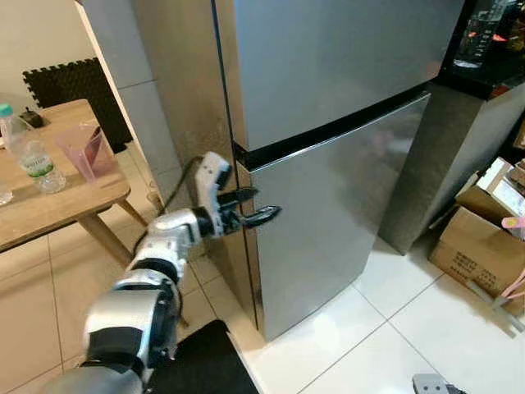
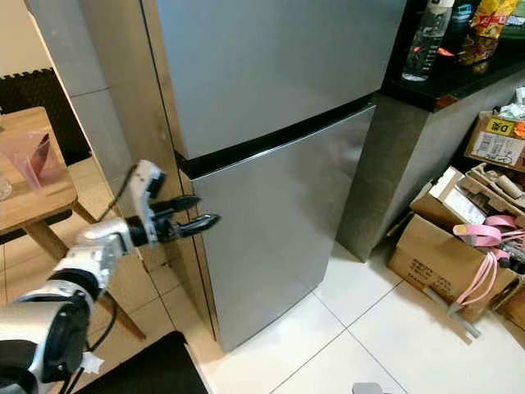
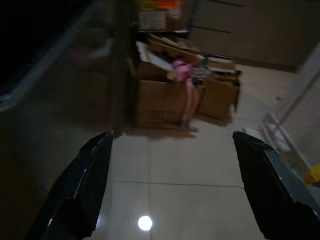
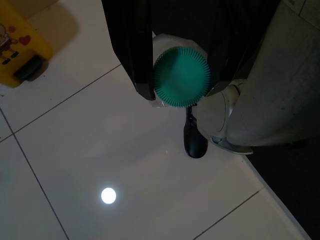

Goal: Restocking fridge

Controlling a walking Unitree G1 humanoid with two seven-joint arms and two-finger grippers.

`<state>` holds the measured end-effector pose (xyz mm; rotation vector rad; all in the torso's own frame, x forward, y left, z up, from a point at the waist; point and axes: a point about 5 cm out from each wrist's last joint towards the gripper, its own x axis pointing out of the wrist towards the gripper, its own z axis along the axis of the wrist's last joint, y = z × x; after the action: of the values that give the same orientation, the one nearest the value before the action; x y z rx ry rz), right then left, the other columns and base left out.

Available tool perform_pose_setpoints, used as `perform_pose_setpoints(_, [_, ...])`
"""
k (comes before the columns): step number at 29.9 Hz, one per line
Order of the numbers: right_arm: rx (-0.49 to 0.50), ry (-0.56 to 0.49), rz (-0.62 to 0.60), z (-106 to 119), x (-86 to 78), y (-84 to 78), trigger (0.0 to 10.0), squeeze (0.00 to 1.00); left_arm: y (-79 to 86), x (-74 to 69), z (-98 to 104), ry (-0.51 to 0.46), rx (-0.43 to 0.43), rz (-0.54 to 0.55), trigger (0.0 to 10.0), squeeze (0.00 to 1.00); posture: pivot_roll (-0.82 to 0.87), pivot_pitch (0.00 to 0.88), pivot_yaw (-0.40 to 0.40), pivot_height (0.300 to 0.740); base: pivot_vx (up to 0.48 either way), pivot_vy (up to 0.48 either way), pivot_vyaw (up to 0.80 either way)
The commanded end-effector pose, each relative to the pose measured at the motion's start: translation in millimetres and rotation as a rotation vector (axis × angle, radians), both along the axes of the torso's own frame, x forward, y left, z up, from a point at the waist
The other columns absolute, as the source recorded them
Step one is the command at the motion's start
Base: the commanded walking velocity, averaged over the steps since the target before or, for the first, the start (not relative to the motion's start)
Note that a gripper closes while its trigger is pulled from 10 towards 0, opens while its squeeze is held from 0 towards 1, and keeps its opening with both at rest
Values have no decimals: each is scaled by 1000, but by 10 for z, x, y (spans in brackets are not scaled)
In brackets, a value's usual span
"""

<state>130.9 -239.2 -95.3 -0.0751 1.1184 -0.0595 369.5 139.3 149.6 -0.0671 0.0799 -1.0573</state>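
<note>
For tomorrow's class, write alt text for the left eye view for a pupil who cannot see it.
The robot's left hand, fingers open, reaches at the left edge of a closed steel fridge, by the seam between its doors. A wooden table with a bottle stands left; boxes sit right.

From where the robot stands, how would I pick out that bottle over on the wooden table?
Find the tall steel fridge, then look to the robot's left of it, to the light wooden table. The clear plastic water bottle stands upright there, beside a pink translucent container. Its green cap and green-printed label set it apart from that container.
</note>
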Motion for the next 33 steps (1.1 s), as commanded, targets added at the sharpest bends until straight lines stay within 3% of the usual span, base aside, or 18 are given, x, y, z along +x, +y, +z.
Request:
perform_pose_setpoints(1, [-2, 14, 0, -17, -41, 10, 10000, 0, 39, 29, 15, -32, 10, 75, 10000, 0, -61, 0, 39, 740, 0, 0, 0])
perform_pose_setpoints(5, [0, 15, 2, -21, -41, 24, 10000, 0, 123, 57, 24, -40, 11, 161, 10000, 0, -63, 0, 39, 740, 0, 0, 0])
perform_pose_setpoints(10, [-1, 18, 6, -25, -44, 36, 10000, 0, 235, 40, 13, -26, 4, 172, 10000, 0, -62, 0, 37, 740, 0, 0, 0])
perform_pose_setpoints(14, [-2, 22, 8, -28, -54, 34, 10000, 0, 368, -44, -125, 22, 121, 127, 10000, 0, -63, 0, 40, 740, 0, 0, 0])
perform_pose_setpoints(15, [-3, 23, 8, -29, -59, 31, 10000, 0, 420, -61, -168, 32, 173, 135, 10000, 0, -62, 0, 40, 740, 0, 0, 0])
perform_pose_setpoints(16, [-3, 23, 8, -29, -59, 31, 10000, 0, 420, -61, -168, 32, 173, 135, 10000, 0, -62, 0, 40, 740, 0, 0, 0])
perform_pose_setpoints(17, [-3, 24, 8, -29, -67, 26, 10000, 0, 494, -76, -209, 36, 245, 158, 10000, 0, -61, 0, 40, 740, 0, 0, 0])
perform_pose_setpoints(18, [-3, 24, 8, -29, -67, 26, 10000, 0, 494, -76, -209, 36, 245, 158, 10000, 0, -61, 0, 40, 740, 0, 0, 0])
perform_pose_setpoints(21, [-3, 29, 9, -33, -89, 13, 10000, 0, 720, -49, -201, 21, 385, 300, 10000, 0, -62, 0, 39, 740, 0, 0, 0])
perform_pose_setpoints(25, [-3, 32, 10, -36, -104, 11, 10000, 0, 843, -16, -132, 2, 418, 387, 10000, 0, -62, 0, 39, 740, 0, 0, 0])
perform_pose_setpoints(27, [-1, 35, 10, -45, -129, 18, 10000, 0, 965, 27, -44, -25, 451, 499, 10000, 0, -61, 0, 44, 740, 0, 0, 0])
perform_pose_setpoints(28, [-1, 35, 10, -45, -129, 18, 10000, 0, 965, 27, -44, -25, 451, 499, 10000, 0, -61, 0, 44, 740, 0, 0, 0])
perform_pose_setpoints(29, [1, 41, 12, -56, -160, 28, 10000, 0, 1040, 58, 30, -62, 474, 582, 10000, 0, -55, 9, 50, 740, 0, 0, 0])
perform_pose_setpoints(31, [2, 44, 14, -61, -175, 32, 10000, 0, 1059, 70, 58, -82, 482, 609, 10000, 0, -55, 9, 50, 740, 0, 0, 0])
perform_pose_setpoints(33, [4, 52, 22, -75, -214, 47, 10000, 0, 1036, 110, 155, -131, 422, 653, 10000, 0, -47, 30, 43, 740, 0, 0, 0])
